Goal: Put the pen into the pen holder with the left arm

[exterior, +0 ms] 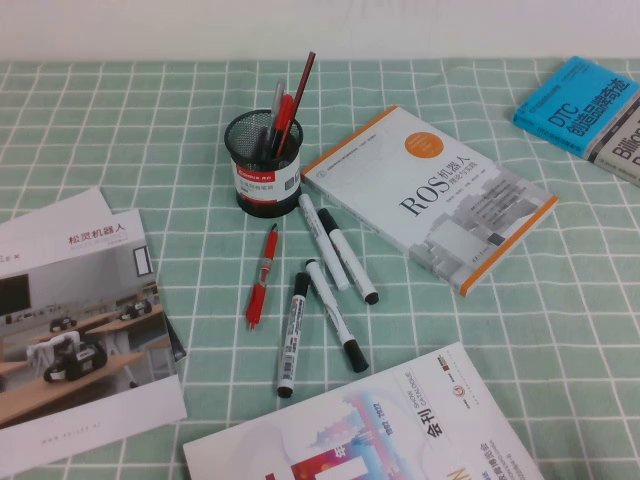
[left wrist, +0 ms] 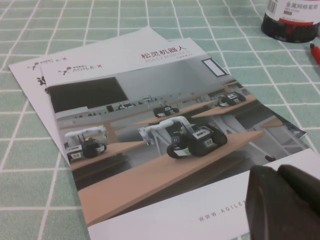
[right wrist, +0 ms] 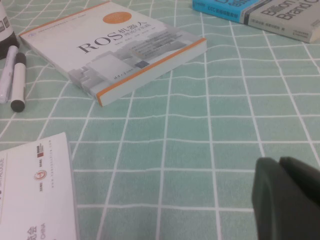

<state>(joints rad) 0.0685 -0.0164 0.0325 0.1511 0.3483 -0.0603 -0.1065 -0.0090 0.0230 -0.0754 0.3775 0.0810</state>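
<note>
Over the AgileX brochure, the left gripper sits with fingers pressed together, holding nothing. Right gripper hangs over bare checked tablecloth, its fingers shut on nothing. Red pen lies flat on the cloth just off the pen holder, at about its 6 o'clock, white markers beside it.

Four white markers lie between a brochure and the ROS book.
</note>
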